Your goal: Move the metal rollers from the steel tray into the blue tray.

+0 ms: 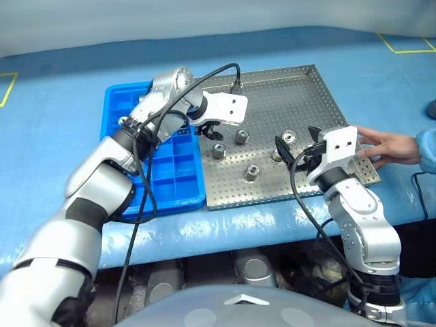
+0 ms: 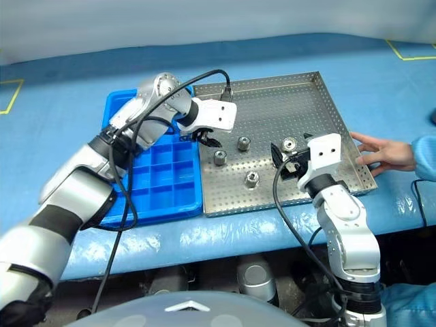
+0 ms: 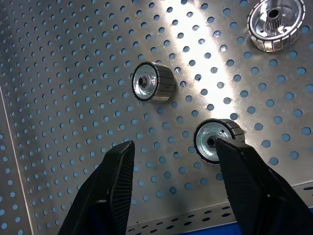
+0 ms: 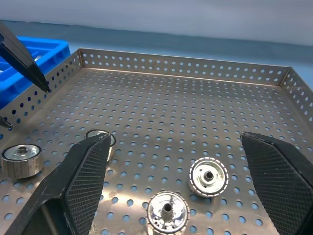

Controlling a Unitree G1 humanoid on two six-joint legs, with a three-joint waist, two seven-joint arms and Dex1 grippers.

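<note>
Metal rollers (image 1: 242, 137) lying scattered on the steel tray (image 1: 272, 95).

We are seeing small shiny ribbed cylinders with dark centre holes, resting apart on the perforated floor. Our left gripper (image 3: 171, 169) is hovering over them near the blue tray (image 1: 170, 170), fingers parted and empty; our right gripper (image 4: 181, 181) is standing wide open, empty, beside a person's hand (image 1: 388, 144).
</note>
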